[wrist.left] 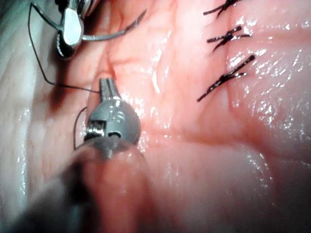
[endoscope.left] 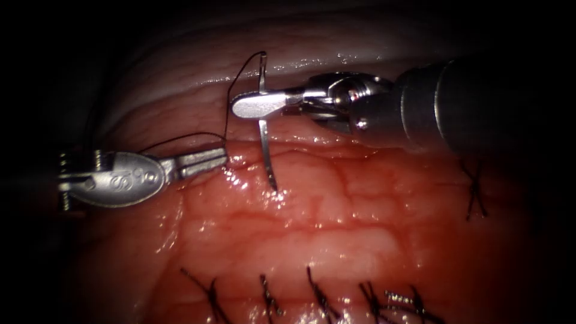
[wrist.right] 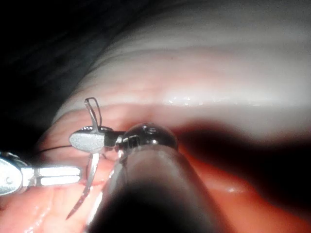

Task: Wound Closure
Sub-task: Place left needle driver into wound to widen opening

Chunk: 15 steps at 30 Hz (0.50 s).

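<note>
Endoscope view: right tool (endoscope.left: pixel 252 105) enters from right, jaws clamped on needle (endoscope.left: pixel 264 135) near its swaged end, about upper third of curve. Needle hangs free above tissue (endoscope.left: pixel 336 222), tip (endoscope.left: pixel 274 187) pointing down, just at surface; whether it touches cannot be told. Thread (endoscope.left: pixel 231 99) loops from needle's far end down to left tool (endoscope.left: pixel 223 157), passing behind its jaw tips, not held. Tied stitches (endoscope.left: pixel 318 297) near. Needle stiff, thin, slick, likely to swivel; best gripped on body, never tip. Thread limp.
</note>
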Available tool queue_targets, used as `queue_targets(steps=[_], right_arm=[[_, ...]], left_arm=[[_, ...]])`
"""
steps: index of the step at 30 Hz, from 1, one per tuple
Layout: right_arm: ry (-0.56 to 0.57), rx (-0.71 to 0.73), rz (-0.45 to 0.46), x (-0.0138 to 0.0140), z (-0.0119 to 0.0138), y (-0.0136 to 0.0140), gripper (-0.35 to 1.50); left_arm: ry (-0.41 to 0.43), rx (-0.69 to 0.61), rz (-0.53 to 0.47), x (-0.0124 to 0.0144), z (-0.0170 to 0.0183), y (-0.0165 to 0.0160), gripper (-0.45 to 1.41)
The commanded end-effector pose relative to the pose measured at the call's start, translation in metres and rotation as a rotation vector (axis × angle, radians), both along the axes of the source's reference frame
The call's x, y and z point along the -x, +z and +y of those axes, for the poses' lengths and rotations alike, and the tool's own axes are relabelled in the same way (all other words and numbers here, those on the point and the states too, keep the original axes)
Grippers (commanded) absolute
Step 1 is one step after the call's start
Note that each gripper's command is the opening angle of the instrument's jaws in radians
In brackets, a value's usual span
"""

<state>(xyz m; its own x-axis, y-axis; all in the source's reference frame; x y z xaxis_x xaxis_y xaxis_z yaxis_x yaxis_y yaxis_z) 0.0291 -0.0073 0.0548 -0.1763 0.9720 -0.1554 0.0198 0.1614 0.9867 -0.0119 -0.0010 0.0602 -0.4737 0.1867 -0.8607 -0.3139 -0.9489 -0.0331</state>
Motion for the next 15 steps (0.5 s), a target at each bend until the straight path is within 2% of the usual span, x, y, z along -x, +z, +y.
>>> queue_targets(steps=[1, 8, 15], right_arm=[[-0.002, 0.002, 0.002, -0.0008, 0.0001, 0.0004, -0.35], [-0.001, 0.013, 0.000, -0.0008, -0.0001, 0.0002, -0.35], [0.009, 0.088, -0.014, -0.0010, -0.0001, 0.0002, -0.35]], left_arm=[[0.006, -0.011, 0.008, 0.0006, -0.0003, 0.0008, -0.45], [0.085, -0.079, 0.104, 0.0006, -0.0027, 0.0026, -0.45], [0.106, -0.129, 0.147, 0.0006, -0.0035, 0.0031, -0.45]])
